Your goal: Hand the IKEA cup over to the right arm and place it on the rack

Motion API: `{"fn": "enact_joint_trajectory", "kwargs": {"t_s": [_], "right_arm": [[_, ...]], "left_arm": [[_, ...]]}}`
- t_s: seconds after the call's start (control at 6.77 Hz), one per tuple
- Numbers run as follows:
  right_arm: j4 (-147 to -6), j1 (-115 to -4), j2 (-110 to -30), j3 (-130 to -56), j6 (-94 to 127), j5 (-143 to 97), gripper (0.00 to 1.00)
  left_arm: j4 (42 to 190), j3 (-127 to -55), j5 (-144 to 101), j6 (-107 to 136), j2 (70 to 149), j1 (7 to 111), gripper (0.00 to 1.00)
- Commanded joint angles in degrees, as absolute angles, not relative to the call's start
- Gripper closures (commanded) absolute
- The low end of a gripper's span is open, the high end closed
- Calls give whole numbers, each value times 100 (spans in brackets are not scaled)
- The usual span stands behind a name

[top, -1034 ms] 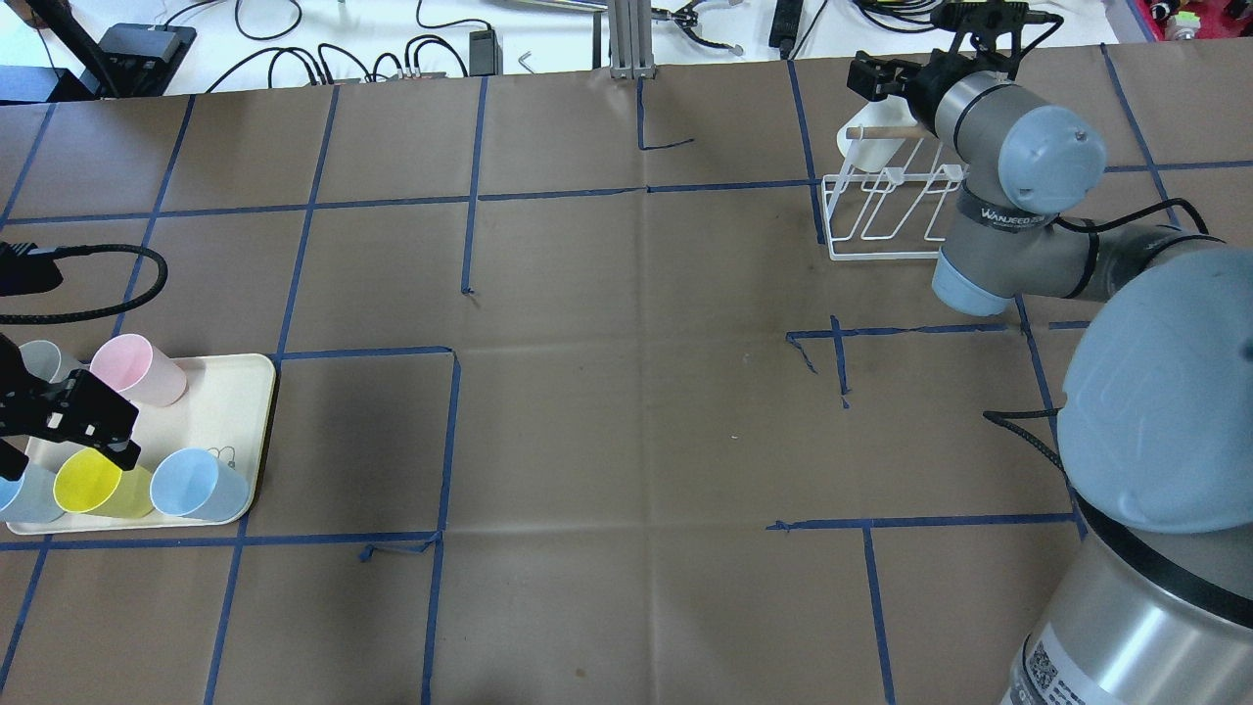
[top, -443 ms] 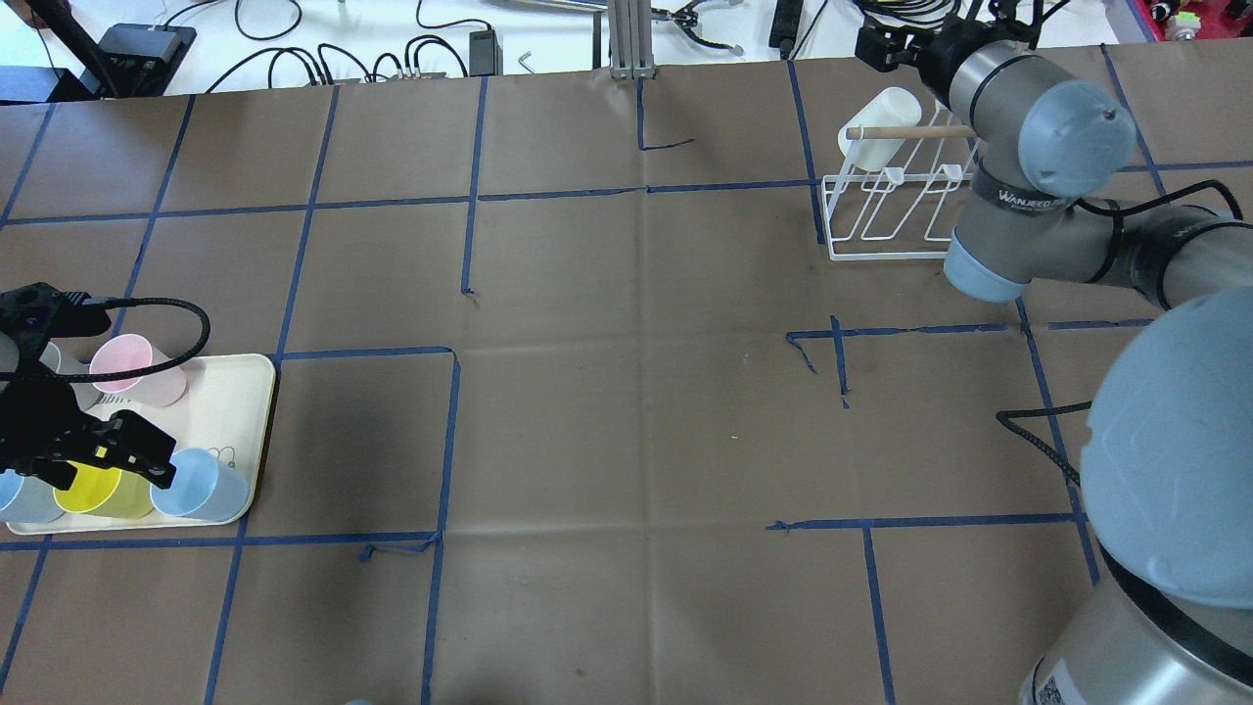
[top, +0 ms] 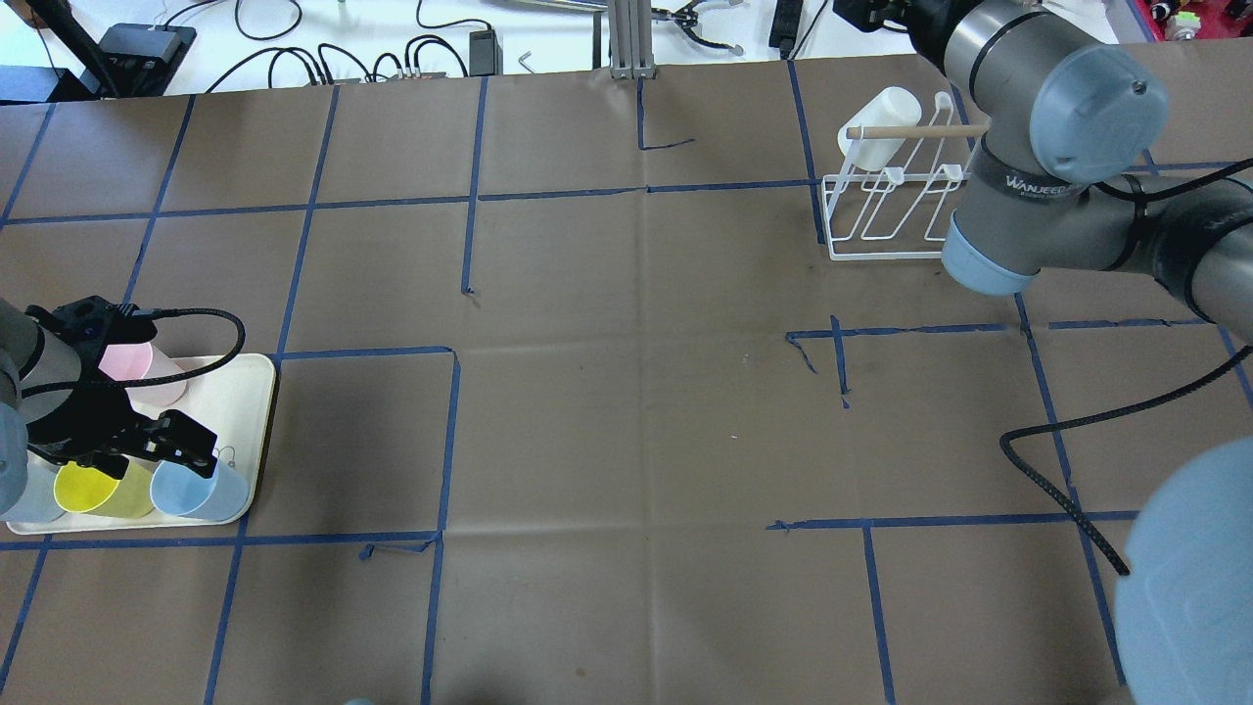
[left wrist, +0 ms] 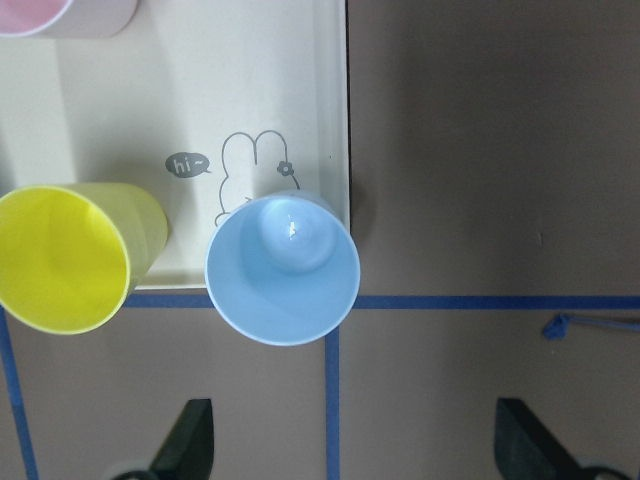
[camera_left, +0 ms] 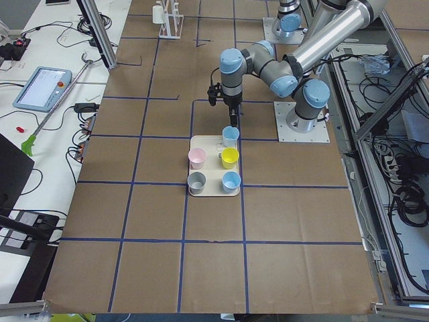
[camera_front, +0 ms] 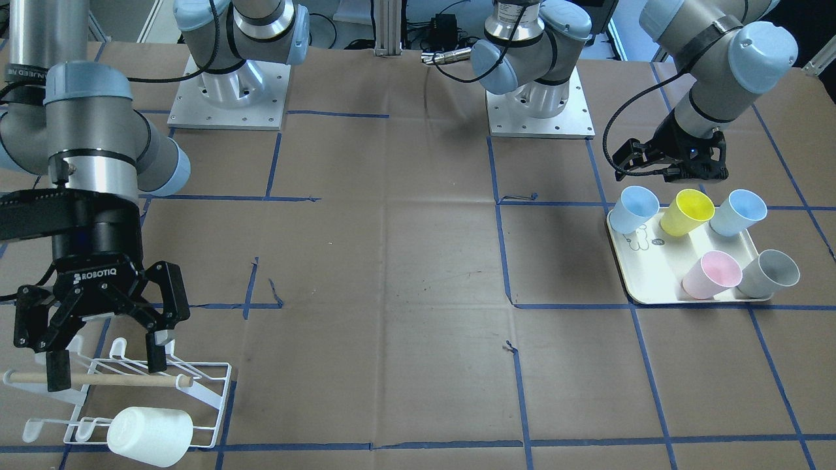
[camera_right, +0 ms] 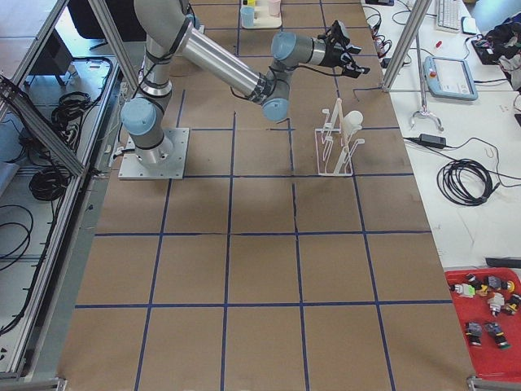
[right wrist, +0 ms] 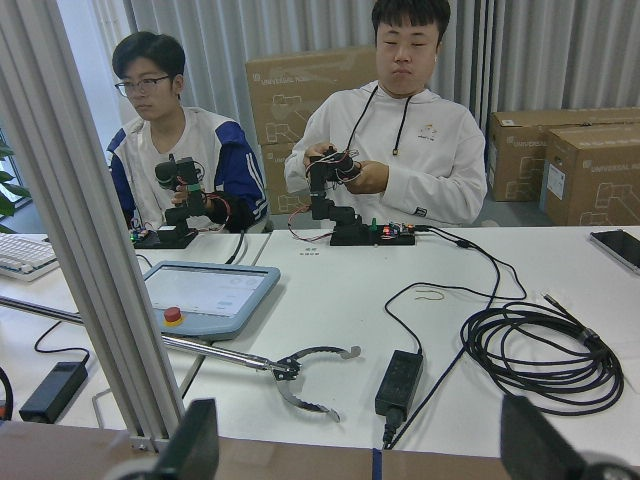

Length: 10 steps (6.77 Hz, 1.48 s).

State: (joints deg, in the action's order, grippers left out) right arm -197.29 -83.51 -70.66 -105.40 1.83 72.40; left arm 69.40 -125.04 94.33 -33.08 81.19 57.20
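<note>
Several IKEA cups stand on the cream tray [camera_front: 646,287]: light-blue [camera_front: 635,207], yellow [camera_front: 686,212], another blue [camera_front: 738,212], pink [camera_front: 710,274] and grey [camera_front: 771,273]. My left gripper [top: 157,452] is open and empty. It hovers above the light-blue cup [left wrist: 282,268] at the tray's corner, and the wrist view looks into that cup. The white wire rack [top: 886,211] with a wooden dowel holds a white cup [top: 881,127]. My right gripper [camera_front: 104,346] is open and empty, raised above the rack's far side. Its wrist camera faces the operators.
The yellow cup [left wrist: 70,258] stands right beside the light-blue one. Blue tape lines grid the brown table cover. Cables, a teach pendant [right wrist: 210,295] and two operators are beyond the table's far edge. The right arm's wrist [top: 1018,235] hangs beside the rack.
My left gripper has moved rightward over the tray, from the yellow cup towards the light-blue cup. My right gripper has risen higher above the rack. The white cup stays on the rack.
</note>
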Motion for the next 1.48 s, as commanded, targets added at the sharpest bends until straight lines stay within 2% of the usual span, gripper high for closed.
{"fn": "enact_joint_trajectory", "kwargs": {"t_s": [0.0,0.3,0.74,0.89,1.03,1.18,1.33], "right_arm": [[-19731,-8550,-7793,-11194,1495,7225,0],[-19845,-9015,-7936,-11548,3076,7207,0],[-19854,-9684,-8111,-11978,5781,7321,0],[-20124,-9712,-8147,-12319,6775,7330,0],[-20640,-9721,-8147,-12540,7568,7400,0],[-20837,-9729,-8156,-12585,8194,7383,0],[-20839,-9747,-8148,-12586,8626,7331,0]], "left_arm": [[6558,-12690,9273,-3322,8463,5722,1],[6032,-13120,9299,-3322,8551,5722,1],[5775,-13157,9343,-3331,8815,5704,1],[5705,-13140,9334,-3322,8824,5695,12],[5643,-13131,9334,-3331,8833,5695,37],[5651,-13079,9369,-3331,8833,5695,71],[5617,-13069,9360,-3331,8824,5695,96]]}}
